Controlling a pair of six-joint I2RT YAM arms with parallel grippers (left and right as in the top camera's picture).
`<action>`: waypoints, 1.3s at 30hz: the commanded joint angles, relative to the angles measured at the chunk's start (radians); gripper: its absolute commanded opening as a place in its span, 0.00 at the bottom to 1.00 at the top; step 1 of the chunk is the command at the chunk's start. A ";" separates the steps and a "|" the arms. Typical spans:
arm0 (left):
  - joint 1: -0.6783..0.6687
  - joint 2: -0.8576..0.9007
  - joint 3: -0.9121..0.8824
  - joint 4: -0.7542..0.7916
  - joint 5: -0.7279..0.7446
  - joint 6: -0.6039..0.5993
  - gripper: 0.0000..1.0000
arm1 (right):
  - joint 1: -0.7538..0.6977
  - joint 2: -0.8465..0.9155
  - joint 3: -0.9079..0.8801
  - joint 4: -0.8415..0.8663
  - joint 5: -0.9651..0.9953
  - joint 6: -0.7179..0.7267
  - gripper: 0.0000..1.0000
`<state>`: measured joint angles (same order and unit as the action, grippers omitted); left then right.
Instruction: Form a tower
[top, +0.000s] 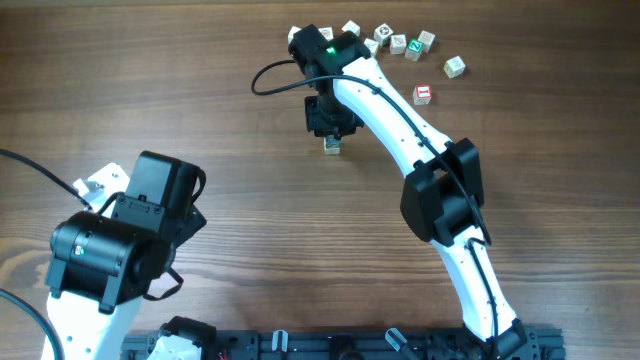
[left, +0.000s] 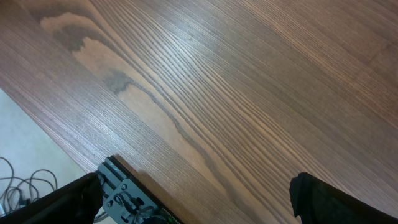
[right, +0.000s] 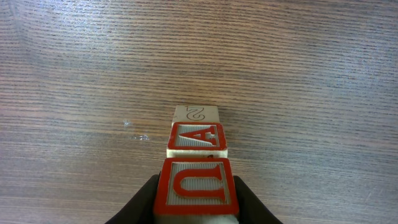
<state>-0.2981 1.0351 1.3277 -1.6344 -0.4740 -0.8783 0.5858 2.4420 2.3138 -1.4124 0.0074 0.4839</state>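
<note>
The tower is a short stack on the wooden table: a cube with a red A face sits on a cube marked 2. From overhead, the tower shows just below my right gripper. My right gripper is shut on a cube with a red U face, held right over the stack. Whether it rests on the A cube is unclear. My left gripper is open over bare wood at the front left, far from the cubes.
Several loose cubes lie along the far edge, with one apart and a red-faced one nearer. The table's front-left edge and a grey mount lie under the left gripper.
</note>
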 joint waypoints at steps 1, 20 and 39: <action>0.006 -0.004 0.000 -0.001 -0.002 -0.020 1.00 | 0.000 -0.045 0.021 0.002 -0.001 -0.010 0.22; 0.006 -0.004 0.000 0.000 -0.002 -0.020 1.00 | 0.000 -0.044 0.021 0.004 -0.008 -0.010 0.43; 0.006 -0.004 0.000 -0.001 -0.002 -0.020 1.00 | -0.007 -0.388 0.133 -0.196 0.139 0.082 0.99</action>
<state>-0.2981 1.0351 1.3277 -1.6344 -0.4740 -0.8783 0.5854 2.1433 2.4218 -1.5913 0.0654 0.5003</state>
